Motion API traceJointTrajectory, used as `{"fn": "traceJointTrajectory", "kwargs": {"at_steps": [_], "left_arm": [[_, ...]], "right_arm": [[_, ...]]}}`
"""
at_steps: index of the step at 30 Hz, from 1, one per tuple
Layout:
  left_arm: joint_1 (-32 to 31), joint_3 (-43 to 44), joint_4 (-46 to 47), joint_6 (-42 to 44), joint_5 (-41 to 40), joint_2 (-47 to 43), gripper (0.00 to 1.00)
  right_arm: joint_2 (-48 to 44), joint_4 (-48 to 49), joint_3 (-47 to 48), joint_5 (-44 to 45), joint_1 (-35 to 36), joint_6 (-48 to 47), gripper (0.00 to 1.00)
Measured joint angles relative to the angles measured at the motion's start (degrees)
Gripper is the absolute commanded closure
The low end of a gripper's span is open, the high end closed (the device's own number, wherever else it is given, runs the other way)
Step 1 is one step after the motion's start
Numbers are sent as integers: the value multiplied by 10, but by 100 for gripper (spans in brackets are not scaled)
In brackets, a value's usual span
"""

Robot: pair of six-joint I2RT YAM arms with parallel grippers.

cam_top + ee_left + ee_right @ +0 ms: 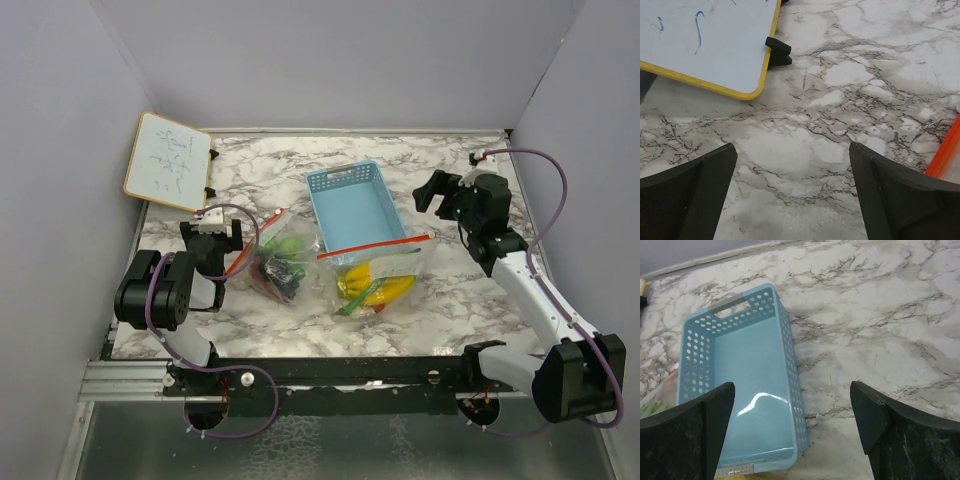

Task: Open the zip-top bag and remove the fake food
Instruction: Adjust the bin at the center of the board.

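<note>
Two clear zip-top bags lie mid-table. The left bag holds fake food: a dark grape cluster and green pieces. In the right bag, under a red zip strip, are a yellow banana bunch and green pieces. My left gripper hovers open just left of the left bag; the left wrist view shows bare marble between the fingers and an orange zip strip at the right edge. My right gripper stands open right of the basket, nothing between its fingers.
A light-blue slotted basket sits behind the bags; its wall runs below my right gripper. A yellow-framed whiteboard leans at the back left and fills the upper left of the left wrist view. Grey walls enclose the table.
</note>
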Motion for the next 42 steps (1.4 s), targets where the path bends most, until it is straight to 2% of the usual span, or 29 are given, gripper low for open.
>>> {"fn": "traceJointTrajectory", "kwargs": {"at_steps": [3, 4, 5, 8, 9, 11, 12, 13, 14, 17, 20, 23, 27, 31, 37, 39, 42], "left_arm": [[0, 0, 0, 0, 0, 0, 1], [0, 0, 0, 0, 0, 0, 1], [0, 0, 0, 0, 0, 0, 1], [0, 0, 0, 0, 0, 0, 1], [0, 0, 0, 0, 0, 0, 1], [0, 0, 0, 0, 0, 0, 1], [0, 0, 0, 0, 0, 0, 1], [0, 0, 0, 0, 0, 0, 1], [0, 0, 0, 0, 0, 0, 1], [0, 0, 0, 1, 0, 0, 1], [0, 0, 0, 1, 0, 0, 1], [0, 0, 0, 1, 0, 0, 1], [0, 0, 0, 2, 0, 0, 1], [0, 0, 0, 2, 0, 0, 1], [0, 0, 0, 2, 0, 0, 1], [0, 0, 0, 2, 0, 0, 1], [0, 0, 0, 2, 0, 0, 1]], "right_arm": [[0, 0, 0, 0, 0, -1, 13], [0, 0, 0, -1, 0, -2, 21], [0, 0, 0, -2, 0, -2, 35], [1, 6, -5, -15, 0, -14, 68], [7, 9, -8, -21, 0, -22, 72], [29, 12, -7, -30, 0, -27, 70], [59, 3, 3, -38, 0, -33, 60], [84, -1, 14, -44, 0, -36, 45], [118, -13, 31, -51, 0, -37, 36], [206, -37, 77, -68, 3, -49, 18], [261, -50, 102, -72, 16, -54, 13], [283, -55, 115, -72, 38, -61, 13], [307, -58, 143, -61, 69, -72, 22], [337, -62, 165, -34, 87, -80, 50], [382, -102, 195, 42, 87, -80, 81], [386, -110, 202, 68, 87, -79, 97], [386, -123, 214, 99, 87, -87, 99]]}}
